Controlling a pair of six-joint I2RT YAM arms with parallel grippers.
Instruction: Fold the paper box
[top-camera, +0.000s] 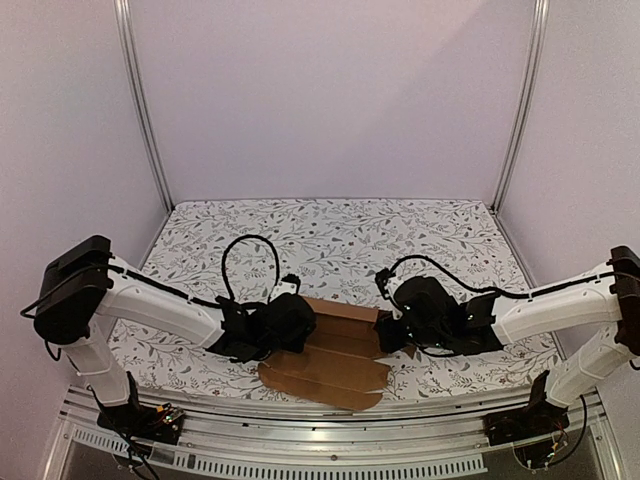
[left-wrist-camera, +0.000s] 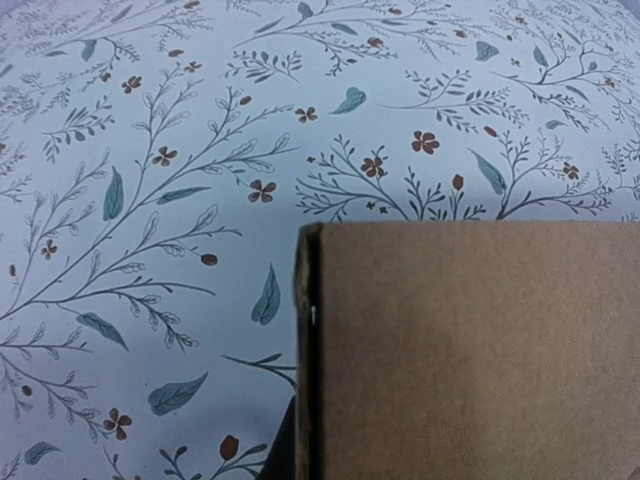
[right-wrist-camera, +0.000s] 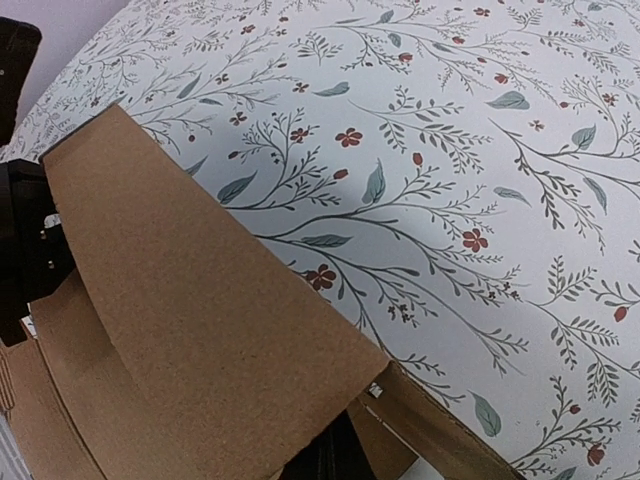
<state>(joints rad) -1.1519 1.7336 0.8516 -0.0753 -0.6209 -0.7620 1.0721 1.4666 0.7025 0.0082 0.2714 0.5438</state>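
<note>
The paper box is a brown cardboard piece, partly folded, lying near the table's front edge between both arms. My left gripper is at its left end. In the left wrist view a cardboard panel fills the lower right, and one dark finger shows just outside its upright folded edge, shut on it. My right gripper is at the box's right end. A raised panel leans over that gripper. Only a dark finger shows beneath the panel, beside a smaller flap; the jaws are shut.
A floral cloth covers the table. Pale walls and two metal uprights close in the back and sides. An aluminium rail runs along the front edge, just below the cardboard, between the arm bases.
</note>
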